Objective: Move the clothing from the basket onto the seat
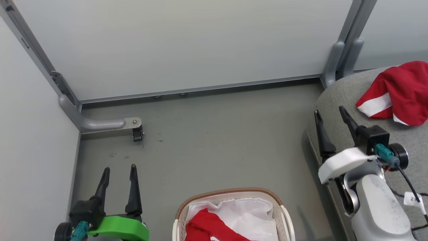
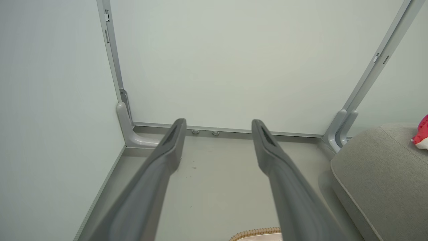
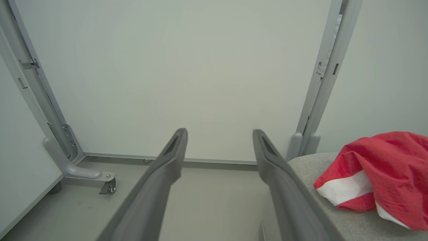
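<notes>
Head view, left gripper (image 1: 119,168): fingers wide apart, nothing held; low at the left, just left of the basket (image 1: 230,191), probably parked clear of it.
Head view, right gripper (image 1: 329,111): fingers wide apart, empty; at the near edge of the seat (image 1: 344,93).
Head view, basket: on the floor (image 1: 217,140) between the arms, likely so either can reach it; red garment (image 1: 207,222) lies on the white liner (image 1: 247,214), so the job isn't done.
Head view, seat: other red garment (image 1: 401,87) bunched loosely on top, apart from the right gripper.
Left wrist view: fingers parted over bare floor; basket rim at the bottom edge; seat at the right.
Right wrist view: fingers parted, empty; other red garment on the seat, right of the fingers, untouched.
Next, a guess: reach into the basket.
</notes>
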